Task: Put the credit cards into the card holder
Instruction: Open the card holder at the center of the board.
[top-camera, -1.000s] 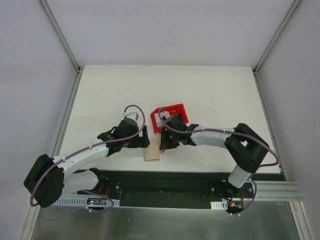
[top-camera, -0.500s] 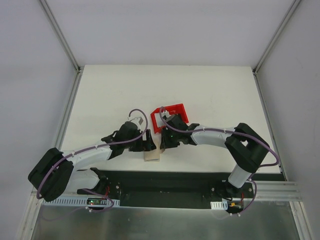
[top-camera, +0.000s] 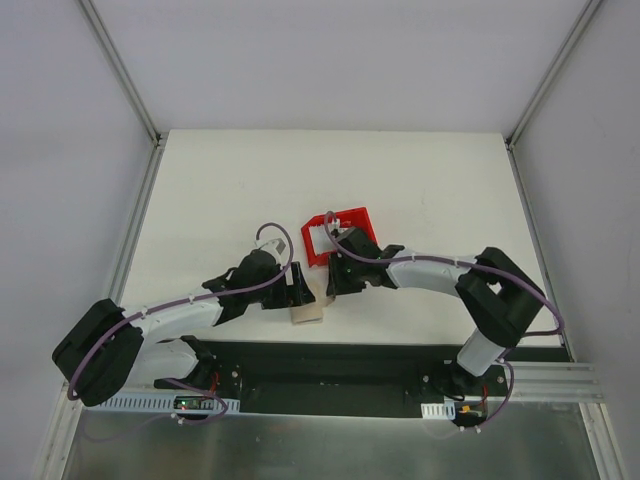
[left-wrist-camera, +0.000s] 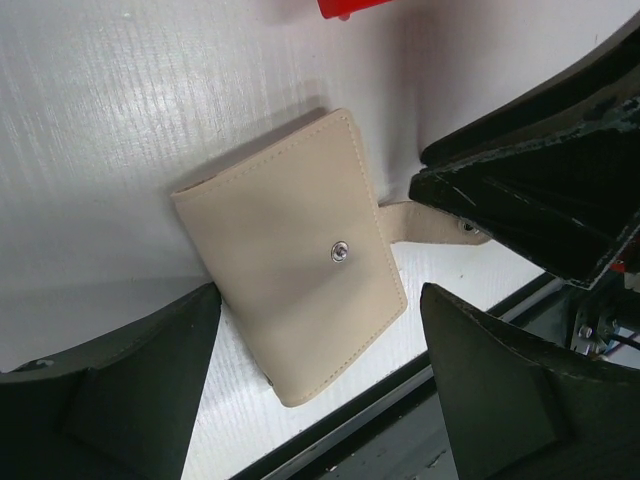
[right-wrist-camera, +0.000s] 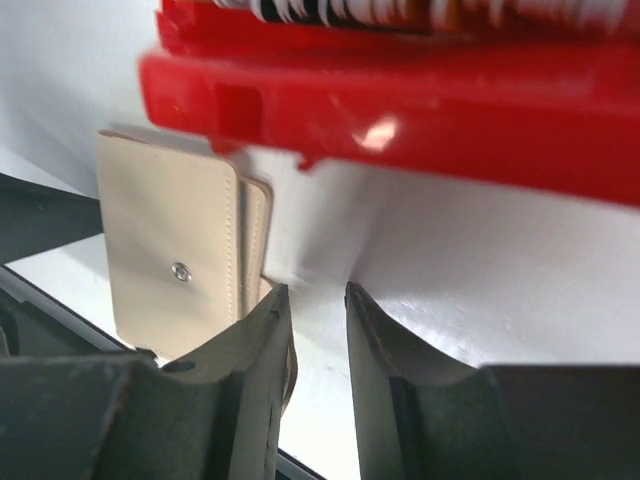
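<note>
nearest me, two black-and-white robot arms, the left arm (top-camera: 190, 310) and the right arm (top-camera: 430, 272), are bolted to a black base plate (top-camera: 330, 365). both reach in over the white table (top-camera: 420, 180).

just past the plate, near the table's near edge, lies one small tan leather-like card holder (left-wrist-camera: 290, 250). it is folded shut, its round snap stud (left-wrist-camera: 341, 253) facing up and its strap tab (left-wrist-camera: 415, 222) sticking out to the right.

the left gripper (left-wrist-camera: 320, 300) straddles it with jaws wide apart, holding nothing. the right gripper (right-wrist-camera: 310, 295) sits at the tab, its jaws only a narrow slit apart with bare table showing through; the tab lies against one of its fingers (right-wrist-camera: 255, 350).

just beyond stands one red plastic bin (right-wrist-camera: 400, 90) holding the credit cards (right-wrist-camera: 350, 10), too blurred to count. farther off is bare table, then pale grey walls (top-camera: 300, 60) in a metal frame.
</note>
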